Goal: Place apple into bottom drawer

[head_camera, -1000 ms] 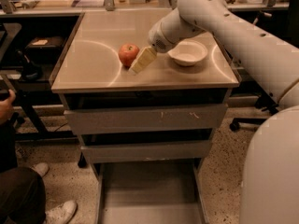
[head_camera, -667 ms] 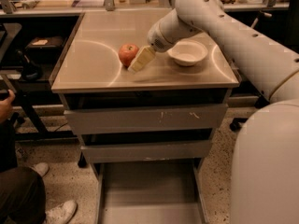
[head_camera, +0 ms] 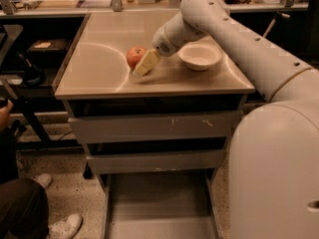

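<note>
Apple (head_camera: 135, 56) sits on the counter (head_camera: 94, 78) near its middle. It is closer to the left edge than the white bowl (head_camera: 200, 56), which stands toward the right edge. The gripper (head_camera: 143, 66) is low over the top, just beside the apple on the side of the front right corner. How far the claw is open, I cannot tell, but it does not yet hold the apple. The bottom drawer (head_camera: 159, 208) is pulled out below the front edge. To grasp well, I think the claw should go around the widest part of the apple and close gently, because a round fruit rolls away easily. Compared with one second ago, the gripper has come slightly nearer to the apple, while the apple is in the same place.
</note>
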{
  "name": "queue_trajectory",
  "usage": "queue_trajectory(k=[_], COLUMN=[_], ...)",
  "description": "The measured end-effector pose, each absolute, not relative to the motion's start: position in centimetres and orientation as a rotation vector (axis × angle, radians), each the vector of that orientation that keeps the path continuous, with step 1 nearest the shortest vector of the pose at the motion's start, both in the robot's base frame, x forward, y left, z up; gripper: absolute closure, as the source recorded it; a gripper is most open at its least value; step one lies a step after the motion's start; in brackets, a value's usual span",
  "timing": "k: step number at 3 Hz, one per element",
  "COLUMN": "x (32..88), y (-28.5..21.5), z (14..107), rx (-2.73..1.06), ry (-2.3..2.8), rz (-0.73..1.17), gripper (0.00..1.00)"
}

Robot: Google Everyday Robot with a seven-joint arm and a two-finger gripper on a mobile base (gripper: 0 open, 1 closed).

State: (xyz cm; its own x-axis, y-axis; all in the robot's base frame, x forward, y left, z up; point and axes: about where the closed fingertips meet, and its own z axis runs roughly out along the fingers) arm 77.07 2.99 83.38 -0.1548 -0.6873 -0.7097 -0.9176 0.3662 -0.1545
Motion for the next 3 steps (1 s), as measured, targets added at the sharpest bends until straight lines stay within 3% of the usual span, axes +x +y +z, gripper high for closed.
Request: queue_trajectory(k=[1,3], x=[77.34,77.34], y=[3.81,3.83], z=[82.69,82.69], rx=[-1.402,-1.403], ry=[1.931,1.931], rz=[0.449,0.450], gripper=[0.00,0.42])
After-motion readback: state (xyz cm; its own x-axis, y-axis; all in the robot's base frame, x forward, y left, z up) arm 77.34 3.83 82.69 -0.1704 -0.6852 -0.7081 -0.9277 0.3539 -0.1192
